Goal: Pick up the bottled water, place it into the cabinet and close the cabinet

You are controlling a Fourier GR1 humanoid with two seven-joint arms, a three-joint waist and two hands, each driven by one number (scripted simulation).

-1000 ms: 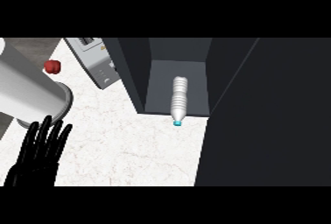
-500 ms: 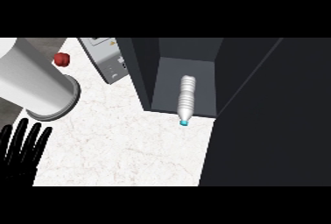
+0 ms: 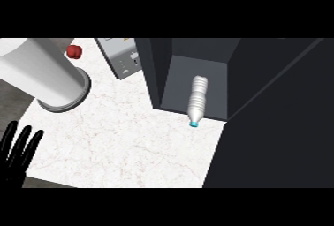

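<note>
Placing looks done: bottled water (image 3: 197, 99) lies in cabinet (image 3: 157, 70), cap at lip. My left hand (image 3: 16, 152) open, empty. Next: swing door (image 3: 280, 132) shut.

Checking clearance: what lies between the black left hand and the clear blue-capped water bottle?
Head view: only bare white marble counter between left hand and water bottle.

Kitchen, white marble counter (image 3: 130, 145), dark cabinet (image 3: 154, 66), grey appliance (image 3: 119, 59)

Counter (image 3: 130, 145) bears cabinet (image 3: 158, 66), white cylinder (image 3: 39, 70)
</note>
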